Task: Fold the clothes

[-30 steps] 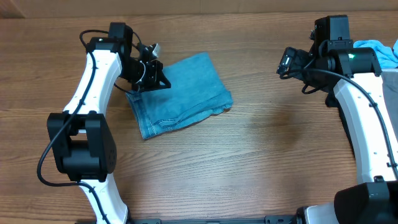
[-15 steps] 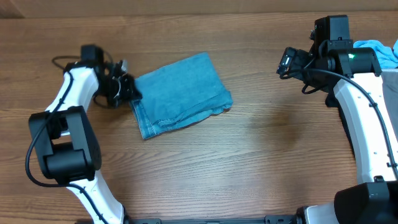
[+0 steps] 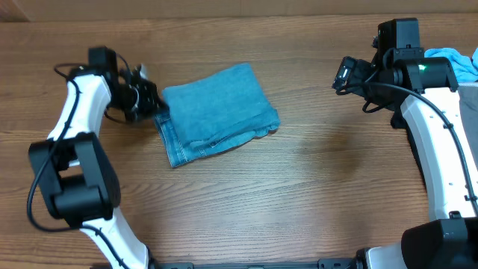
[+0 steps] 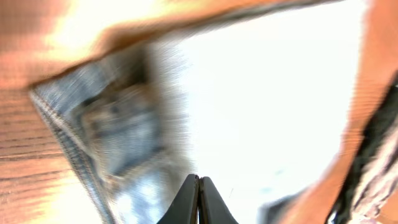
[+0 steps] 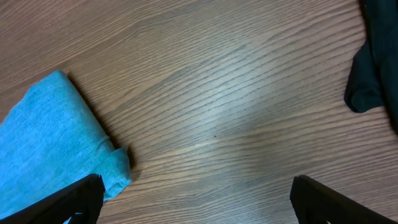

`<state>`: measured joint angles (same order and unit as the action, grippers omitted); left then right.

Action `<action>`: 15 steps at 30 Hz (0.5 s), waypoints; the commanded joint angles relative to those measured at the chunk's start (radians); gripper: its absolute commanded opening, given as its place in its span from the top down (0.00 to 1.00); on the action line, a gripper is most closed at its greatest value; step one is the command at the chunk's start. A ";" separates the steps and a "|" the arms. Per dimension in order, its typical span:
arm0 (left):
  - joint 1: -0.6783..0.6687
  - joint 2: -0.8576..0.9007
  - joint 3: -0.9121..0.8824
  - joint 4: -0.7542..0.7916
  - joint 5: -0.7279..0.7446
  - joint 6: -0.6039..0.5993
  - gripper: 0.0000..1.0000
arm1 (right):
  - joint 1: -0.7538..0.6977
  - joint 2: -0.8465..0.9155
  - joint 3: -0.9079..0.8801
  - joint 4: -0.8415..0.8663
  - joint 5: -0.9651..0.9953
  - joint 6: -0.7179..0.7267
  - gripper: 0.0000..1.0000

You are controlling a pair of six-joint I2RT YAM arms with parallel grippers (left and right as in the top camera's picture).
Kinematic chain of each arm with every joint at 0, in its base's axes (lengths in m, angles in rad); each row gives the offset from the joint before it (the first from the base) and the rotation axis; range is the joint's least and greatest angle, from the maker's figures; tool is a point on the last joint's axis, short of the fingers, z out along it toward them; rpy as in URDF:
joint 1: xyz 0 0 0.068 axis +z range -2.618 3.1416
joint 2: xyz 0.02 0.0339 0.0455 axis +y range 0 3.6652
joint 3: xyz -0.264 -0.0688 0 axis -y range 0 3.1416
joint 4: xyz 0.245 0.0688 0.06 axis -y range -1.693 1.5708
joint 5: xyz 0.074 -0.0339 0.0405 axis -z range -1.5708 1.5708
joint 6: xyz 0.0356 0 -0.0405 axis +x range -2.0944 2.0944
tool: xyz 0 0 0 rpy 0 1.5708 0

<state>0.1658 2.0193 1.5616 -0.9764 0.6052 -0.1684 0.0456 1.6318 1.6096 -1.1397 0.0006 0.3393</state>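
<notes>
At the upper left corner of the folded jeans (image 3: 216, 112), the left jaws were pressed fully together, their dark fingertips (image 4: 188, 202) meeting in a thin wedge with nothing between them. Whether they touched the denim or only stood just beside it could not be told. The left wrist view was badly blurred, showing a stitched denim edge (image 4: 68, 149) and a washed-out pale patch beyond the tips. The left arm (image 3: 78, 112) reached in from the left side of the bench (image 3: 314, 187).

The right jaws stood wide apart and held nothing. One finger (image 5: 78, 199) sat at the lower left of the right wrist view, the other at the lower right, with bare wood between them. They hung well apart from the jeans, off to the right on the right arm (image 3: 437, 157).

The jeans lay flat on the bench left of centre, folded into a compact, slightly skewed rectangle, with a seamed edge along the lower left side. A corner of blue cloth (image 5: 50, 143) showed at the left of the right wrist view; whether it was the jeans could not be told. A dark garment (image 5: 370, 62) lay at that view's right edge. A sky-blue garment (image 3: 452, 58) lay behind the right arm at the far right.
</notes>
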 commanded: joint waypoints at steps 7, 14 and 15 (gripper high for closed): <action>-0.084 -0.121 0.061 -0.127 0.060 -0.005 0.96 | -0.002 -0.002 -0.006 0.005 0.006 -0.003 0.00; -0.147 -0.028 -0.101 -0.116 0.148 0.090 0.96 | -0.002 -0.002 -0.006 0.005 0.006 -0.003 0.00; -0.148 -0.014 -0.121 -0.106 0.148 0.092 0.96 | -0.002 -0.002 -0.006 0.005 0.006 -0.003 0.00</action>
<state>0.0311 1.9415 1.5177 -1.0943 0.6998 -0.1421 0.0456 1.6318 1.6096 -1.1400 0.0006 0.3397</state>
